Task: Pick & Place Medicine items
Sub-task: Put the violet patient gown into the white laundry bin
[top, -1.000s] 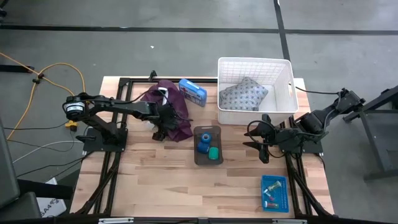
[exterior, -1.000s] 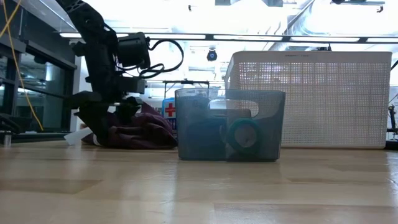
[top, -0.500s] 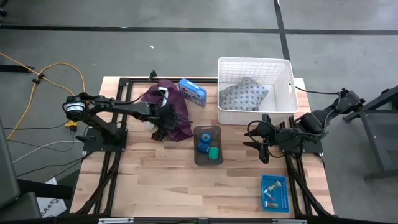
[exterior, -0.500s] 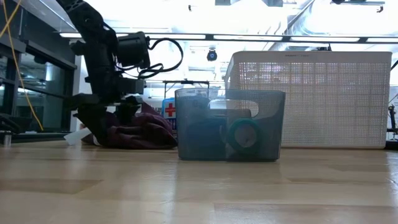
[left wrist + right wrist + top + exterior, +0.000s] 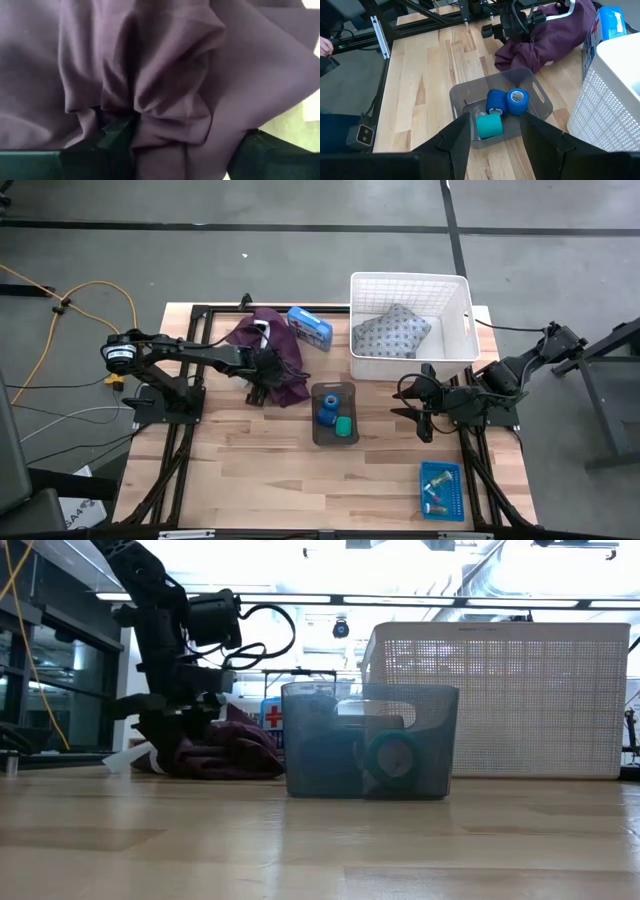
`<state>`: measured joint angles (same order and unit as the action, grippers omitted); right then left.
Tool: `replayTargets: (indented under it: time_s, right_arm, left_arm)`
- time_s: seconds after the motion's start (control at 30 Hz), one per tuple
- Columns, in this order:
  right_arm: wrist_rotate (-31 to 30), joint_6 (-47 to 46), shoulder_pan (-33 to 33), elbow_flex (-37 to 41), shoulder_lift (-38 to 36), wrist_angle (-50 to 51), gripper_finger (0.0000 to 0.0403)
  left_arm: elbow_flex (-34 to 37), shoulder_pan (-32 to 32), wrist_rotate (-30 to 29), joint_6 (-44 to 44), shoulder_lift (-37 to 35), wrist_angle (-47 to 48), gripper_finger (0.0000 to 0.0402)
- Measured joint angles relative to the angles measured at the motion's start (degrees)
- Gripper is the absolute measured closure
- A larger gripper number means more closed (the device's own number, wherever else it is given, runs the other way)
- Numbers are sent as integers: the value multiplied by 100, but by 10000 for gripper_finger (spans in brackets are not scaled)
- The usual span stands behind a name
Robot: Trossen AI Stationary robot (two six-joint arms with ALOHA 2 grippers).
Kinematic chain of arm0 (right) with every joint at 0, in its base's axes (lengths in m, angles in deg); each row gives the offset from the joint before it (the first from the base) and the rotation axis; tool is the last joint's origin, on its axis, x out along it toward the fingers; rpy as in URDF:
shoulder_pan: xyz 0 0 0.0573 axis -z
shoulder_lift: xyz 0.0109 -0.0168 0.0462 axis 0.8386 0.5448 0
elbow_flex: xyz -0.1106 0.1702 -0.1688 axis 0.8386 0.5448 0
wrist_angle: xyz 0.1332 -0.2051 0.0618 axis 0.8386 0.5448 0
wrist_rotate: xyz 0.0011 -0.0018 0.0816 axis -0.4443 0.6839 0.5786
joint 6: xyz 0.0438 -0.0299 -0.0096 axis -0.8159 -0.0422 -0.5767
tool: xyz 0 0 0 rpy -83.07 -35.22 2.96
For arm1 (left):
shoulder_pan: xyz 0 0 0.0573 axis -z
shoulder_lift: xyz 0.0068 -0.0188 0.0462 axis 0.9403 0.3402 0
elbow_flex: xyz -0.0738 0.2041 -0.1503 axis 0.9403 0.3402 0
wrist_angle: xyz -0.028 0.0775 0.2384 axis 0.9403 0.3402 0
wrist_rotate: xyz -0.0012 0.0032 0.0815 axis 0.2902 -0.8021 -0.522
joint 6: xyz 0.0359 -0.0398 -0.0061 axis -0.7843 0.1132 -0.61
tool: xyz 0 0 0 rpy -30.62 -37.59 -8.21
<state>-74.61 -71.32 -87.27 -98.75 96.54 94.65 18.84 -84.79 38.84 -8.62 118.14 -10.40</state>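
Two blue rolls (image 5: 506, 101) and a green roll (image 5: 489, 126) lie in a grey see-through bin (image 5: 334, 432) at the table's middle. Small pale pieces sit in a blue tray (image 5: 441, 489) near the right front corner. My left gripper (image 5: 262, 387) is open and down on the heaped maroon garment (image 5: 275, 345), left of the bin. In the left wrist view the garment (image 5: 165, 75) fills the picture, with the gripper (image 5: 185, 145) at the bottom. My right gripper (image 5: 420, 402) is open, right of the bin, touching nothing. My left gripper comes at the maroon garment from above, pointing down. Its open fingers (image 5: 117, 137) stand on either side of a bunched fold (image 5: 170, 115), several layers thick, and touch it. The garment lies heaped on the table.
A white mesh basket (image 5: 462, 300) holding a grey patterned cloth (image 5: 392, 330) stands at the far right. A blue box (image 5: 310, 327) lies between the garment and the basket. Bare wood lies along the near side of the table.
My left gripper has begun to close on the maroon garment. The garment stays heaped where it was.
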Motion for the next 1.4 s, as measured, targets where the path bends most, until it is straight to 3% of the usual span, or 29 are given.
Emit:
replayTargets:
  time_s: [0.4,0.83,1.23,1.4]
  right_arm:
    - [-1,0,1,0,1,-2,243]
    - [0,-1,2,0,1,-11,243]
    - [0,-1,2,2,1,-39,243]
    - [0,1,1,0,-1,-40,243]
  left_arm:
    - [0,37,-413,418,-367,-60,253]
    - [-9,422,-1419,1111,-933,-73,351]
    - [-9,538,-1820,1345,-1129,-276,357]
    - [-148,829,-2542,1368,-1169,-438,358]
